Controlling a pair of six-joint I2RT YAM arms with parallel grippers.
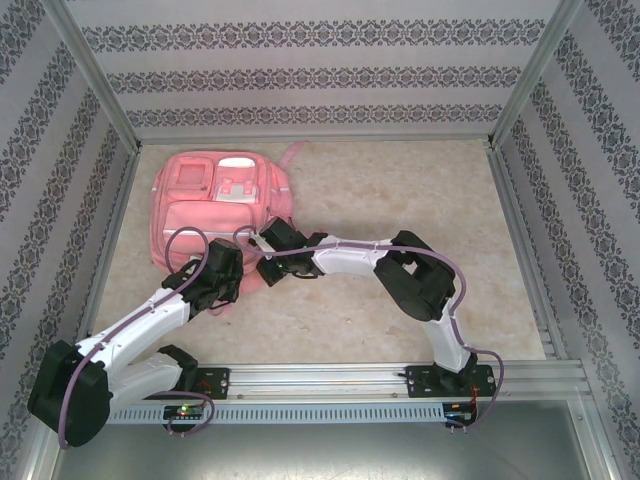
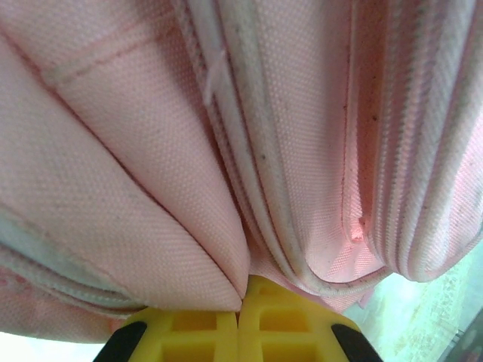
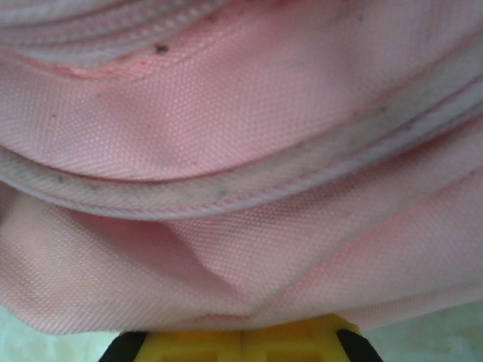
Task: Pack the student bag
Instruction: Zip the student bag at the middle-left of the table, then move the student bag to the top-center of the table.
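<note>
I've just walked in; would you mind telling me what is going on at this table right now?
Two robot arms are handling a large pink fabric backpack that lies flat, pockets up, at the far left of the pale marbled table. Both arms reach to its near edge, where the left claw and the right claw each appear closed on a fold of its fabric.

White-black arms (image 1: 140, 330), purple cables (image 1: 186, 230), yellow fingers (image 2: 189, 328)

The bag (image 2: 136, 151) is matt pink woven cloth, grainy, with grubby white piping. The left end effector (image 2: 243, 311) and right end effector (image 3: 241, 338) are smooth yellow plastic. The tabletop (image 1: 400, 190) looks matt, marbled.
</note>
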